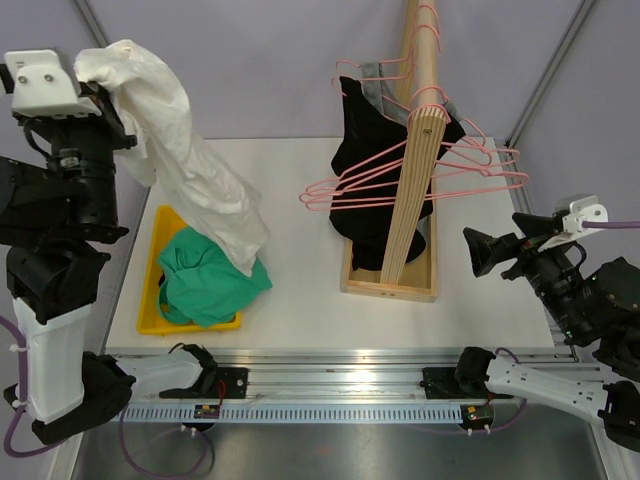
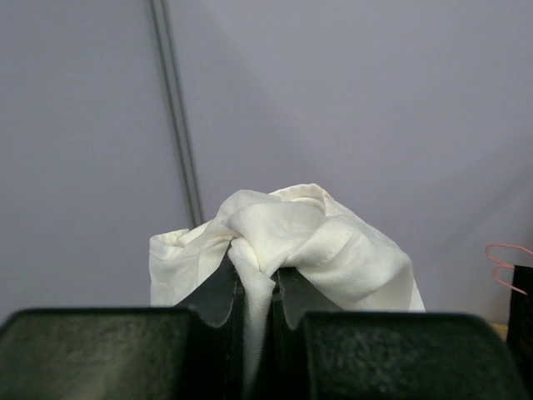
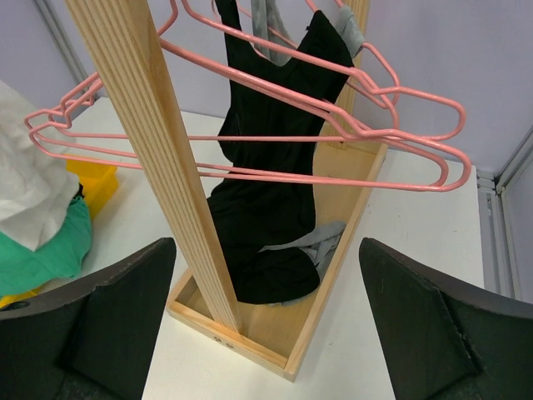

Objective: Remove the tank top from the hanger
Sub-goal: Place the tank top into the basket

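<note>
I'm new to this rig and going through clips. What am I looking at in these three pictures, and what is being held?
Two robot arms sit at the near edge of a table. One picture looks down from above; the other two come from cameras on each wrist. The left pincer is shut on a white tank top, hanging above a yellow bin holding a green garment. The right pincer is open and empty, facing a wooden rack with pink hangers and a black garment.

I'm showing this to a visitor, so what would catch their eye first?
A white tank top dangles from the shut left gripper, high at the left above a yellow bin holding a green garment. Right of centre, a wooden rack carries pink hangers and a black garment, facing the open right gripper.
</note>
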`<state>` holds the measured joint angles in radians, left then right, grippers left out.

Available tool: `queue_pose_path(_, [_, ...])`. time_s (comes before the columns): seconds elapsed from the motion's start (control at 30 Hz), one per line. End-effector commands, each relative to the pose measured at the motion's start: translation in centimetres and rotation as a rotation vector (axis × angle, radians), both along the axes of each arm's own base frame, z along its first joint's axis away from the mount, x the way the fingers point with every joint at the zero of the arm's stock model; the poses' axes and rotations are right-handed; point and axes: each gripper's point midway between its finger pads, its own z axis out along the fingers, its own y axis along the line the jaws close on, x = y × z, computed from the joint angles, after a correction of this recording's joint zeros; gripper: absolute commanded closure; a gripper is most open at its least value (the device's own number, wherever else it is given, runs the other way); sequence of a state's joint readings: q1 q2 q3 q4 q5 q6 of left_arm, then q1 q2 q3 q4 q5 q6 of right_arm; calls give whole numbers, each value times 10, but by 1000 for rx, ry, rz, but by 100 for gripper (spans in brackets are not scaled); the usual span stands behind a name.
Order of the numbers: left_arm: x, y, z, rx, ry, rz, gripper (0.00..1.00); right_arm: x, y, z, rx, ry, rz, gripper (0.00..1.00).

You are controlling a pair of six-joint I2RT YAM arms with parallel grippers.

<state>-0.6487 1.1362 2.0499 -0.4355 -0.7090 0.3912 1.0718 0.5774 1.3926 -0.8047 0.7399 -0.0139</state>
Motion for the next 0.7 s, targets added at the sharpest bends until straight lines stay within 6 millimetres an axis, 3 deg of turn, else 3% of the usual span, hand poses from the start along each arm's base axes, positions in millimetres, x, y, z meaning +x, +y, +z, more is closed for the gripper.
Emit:
queue_pose_path(0.0, [-12,31,13,42,6,144,100,7,16,0,-11,4,15,0])
queue_pose_path(0.2, [-26,65,7,47,-2,257,100,7,23,2,-10,1,39,1])
queue_pose_path(0.37, [-2,71,-24,67,88,283,100,6,28,1,-5,1,59,0])
queue_pose_path(0.4, [10,65,-42,52,122,253,100,6,28,1,-5,1,61,0])
queue_pose_path(0.47, [19,79,-67,23,172,285,100,5,29,0,-5,4,67,1])
queue_pose_path(0.5, [31,71,-90,-6,208,211,100,5,28,0,-4,3,67,1])
queue_pose_path(0.57, [37,82,-118,-45,255,214,100,5,26,0,-8,1,64,1])
queue_pose_path(0.6, [49,80,-152,-70,321,178,100,4,25,1,-7,-1,61,1])
queue_pose_path(0.67, [45,77,-168,-86,323,159,100,4,24,2,-4,-2,62,0])
